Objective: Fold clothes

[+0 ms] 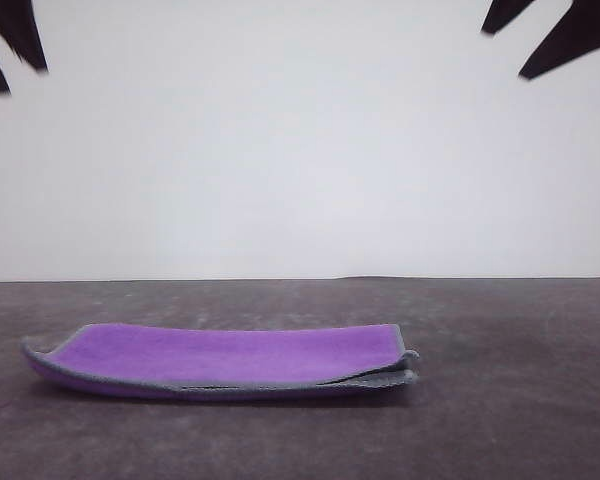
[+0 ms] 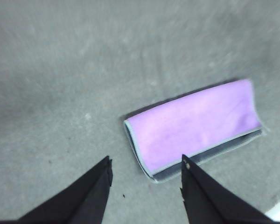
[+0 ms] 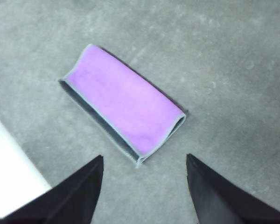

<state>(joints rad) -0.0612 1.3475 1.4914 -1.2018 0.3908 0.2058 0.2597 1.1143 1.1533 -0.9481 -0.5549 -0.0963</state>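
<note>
The clothes (image 1: 225, 355) lie folded on the dark grey table, purple face up, with pale grey edging and a dark under-layer showing along the front edge. In the left wrist view the cloth (image 2: 196, 126) lies beyond my left gripper (image 2: 146, 168), which is open and holds nothing. The right wrist view shows the cloth (image 3: 123, 100) ahead of my open, empty right gripper (image 3: 144, 163). Both grippers hang high above the table, the left gripper (image 1: 10, 45) at the top left corner of the front view and the right gripper (image 1: 555, 30) at the top right.
The dark grey table (image 1: 500, 400) stretches around the cloth, with a white wall (image 1: 300, 150) behind it. A white strip (image 3: 9, 163) at the table's edge shows in the right wrist view.
</note>
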